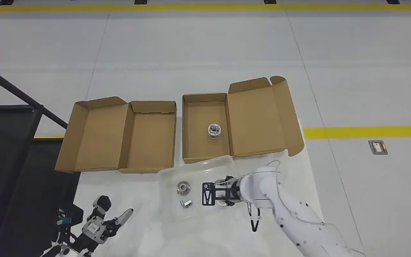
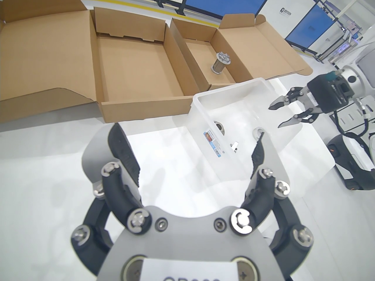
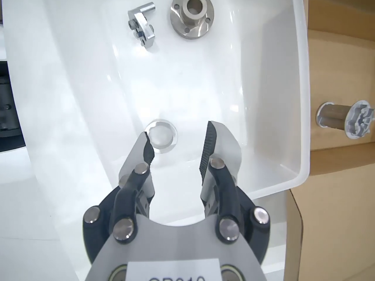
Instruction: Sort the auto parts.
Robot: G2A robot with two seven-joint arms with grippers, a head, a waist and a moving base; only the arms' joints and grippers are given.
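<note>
A translucent white bin [image 1: 196, 168] on the table holds three metal parts: a round flange [image 3: 192, 14], a small bracket with a pin [image 3: 142, 26] and a flat ring [image 3: 161, 137]. My right gripper [image 3: 178, 135] hangs open above the bin, well above the ring. From above, this gripper [image 1: 204, 194] sits to the right of the flange [image 1: 183, 187] and the bracket [image 1: 186, 203]. A ribbed cylinder part [image 1: 214, 131] stands in the right cardboard box [image 1: 192, 128]. My left gripper [image 2: 189, 135] is open over the bare table at the near left [image 1: 114, 209].
The left cardboard box [image 1: 151, 135] stands open with nothing in it. Both boxes have their lids folded outward, beyond the bin. White tabletop lies between the left gripper and the bin. A dark frame borders the table's left side [image 1: 26, 167].
</note>
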